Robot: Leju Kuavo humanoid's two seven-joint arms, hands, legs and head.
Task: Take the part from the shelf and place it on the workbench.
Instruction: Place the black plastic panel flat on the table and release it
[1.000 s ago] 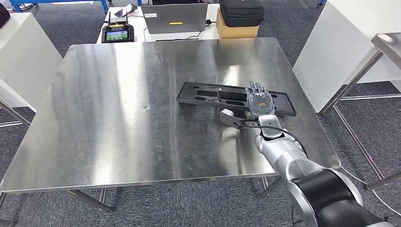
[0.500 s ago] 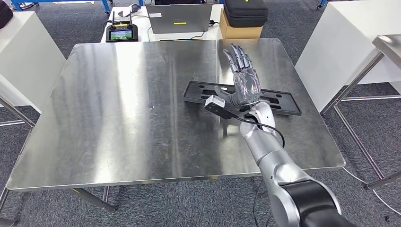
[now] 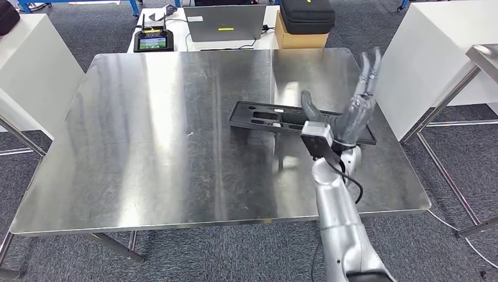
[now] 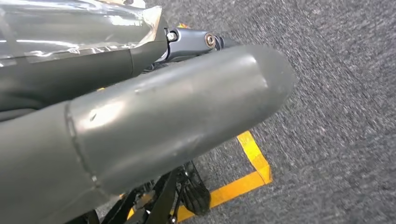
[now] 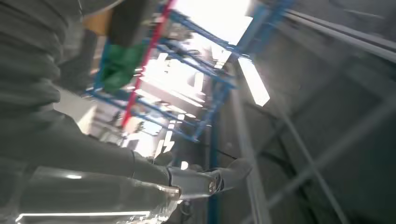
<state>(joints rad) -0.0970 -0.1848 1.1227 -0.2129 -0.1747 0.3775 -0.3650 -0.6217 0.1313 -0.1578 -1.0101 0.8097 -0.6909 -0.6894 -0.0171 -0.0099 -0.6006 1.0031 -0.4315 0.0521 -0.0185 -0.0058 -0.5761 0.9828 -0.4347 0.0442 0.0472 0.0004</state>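
Now | part (image 3: 267,116): long flat black tray with cutouts, on workbench (image 3: 147,135) right | right hand (image 3: 352,111): raised, fingers spread, empty | left hand (image 4: 140,126): grasp unclear

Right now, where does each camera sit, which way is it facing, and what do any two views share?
Head view: high on the body, looking forward and down at the workbench with the part on it; right hand raised, fingers apart.
Left wrist view: behind the left hand, facing the carpet and yellow tape.
Right wrist view: behind the right hand, tilted up toward blue racking.
Shared: head and right wrist views both show the right hand.
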